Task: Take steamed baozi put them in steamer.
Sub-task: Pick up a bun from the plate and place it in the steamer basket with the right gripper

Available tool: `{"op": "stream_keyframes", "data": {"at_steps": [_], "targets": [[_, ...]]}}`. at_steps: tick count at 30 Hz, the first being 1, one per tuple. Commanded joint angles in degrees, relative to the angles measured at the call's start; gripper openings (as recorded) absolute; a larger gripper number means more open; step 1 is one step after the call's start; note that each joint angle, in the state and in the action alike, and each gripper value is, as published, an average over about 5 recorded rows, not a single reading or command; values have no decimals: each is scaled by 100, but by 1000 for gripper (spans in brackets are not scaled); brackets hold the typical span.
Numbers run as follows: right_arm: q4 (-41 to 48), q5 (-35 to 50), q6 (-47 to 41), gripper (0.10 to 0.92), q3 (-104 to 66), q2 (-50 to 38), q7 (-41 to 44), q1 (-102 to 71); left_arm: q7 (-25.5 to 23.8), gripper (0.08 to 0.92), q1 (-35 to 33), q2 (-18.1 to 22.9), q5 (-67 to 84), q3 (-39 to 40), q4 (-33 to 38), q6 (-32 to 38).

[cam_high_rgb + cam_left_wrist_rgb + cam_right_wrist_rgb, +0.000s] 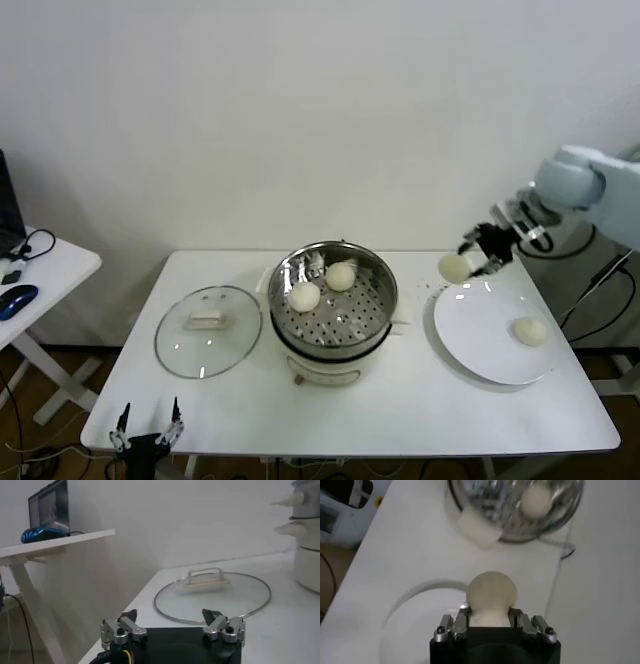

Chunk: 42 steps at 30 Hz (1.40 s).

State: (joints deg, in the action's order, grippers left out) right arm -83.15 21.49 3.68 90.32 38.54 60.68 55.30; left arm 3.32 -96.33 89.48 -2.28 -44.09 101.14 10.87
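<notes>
**Right end effector carries a bun up off the plate**

The right end effector (478, 255) is clamped on a bun (455, 267), its fingers pressed into the sides of the dough while the rounded top sticks out beyond them; the right wrist view shows the same grip, with the bun (491, 594) bulging past the tips. It hangs in the air above the plate's (480, 345) rim at about ten o'clock, clear of the surface, which suggests the lift is done and the carry toward the steamer (375, 310) comes next. A hold across the sides looks sensible for something this soft: it leaves the underside free to be set down flat.

One bun (530, 332) lies alone on the plate, toward three o'clock. Two more buns (322, 285) sit inside the steamer basket, close together near its middle and toward eleven o'clock, so the near and right-hand parts of the perforated floor are bare for the next one. Judged from this, the job is about half finished.

The steamer stands at the centre of the desk (400, 410), with the plate just beside it at three o'clock and the glass lid (208, 331) lying flat at nine o'clock, handle up, set aside so the basket is open from above.

The left end effector (147, 428) is parked low at the desk's near edge, around seven o'clock, fingers apart and holding nothing, well out of the working path.
</notes>
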Motion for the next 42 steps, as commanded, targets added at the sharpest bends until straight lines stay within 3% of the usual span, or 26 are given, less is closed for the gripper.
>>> {"op": "stream_keyframes", "data": {"at_steps": [1,10,19,30,42], "targets": [[-1202,205,664,526,-431,1044,101,1364,18,823,-26,3,-22,-6,50,-2],[-2029,-1158,894,510,-327,2093,-442,515,38,823,-60,17,-11,19,142,1],[-1547,-2499,853,501,-124,2541,-776,-832,49,823,-86,23,20,-12,219,2],[-1261,-3316,807,502,-68,2626,-922,-1453,54,823,-78,33,33,-59,171,37],[-911,-3520,814,505,-167,2865,-1025,-1869,54,823,-29,29,48,-64,52,76]]}}
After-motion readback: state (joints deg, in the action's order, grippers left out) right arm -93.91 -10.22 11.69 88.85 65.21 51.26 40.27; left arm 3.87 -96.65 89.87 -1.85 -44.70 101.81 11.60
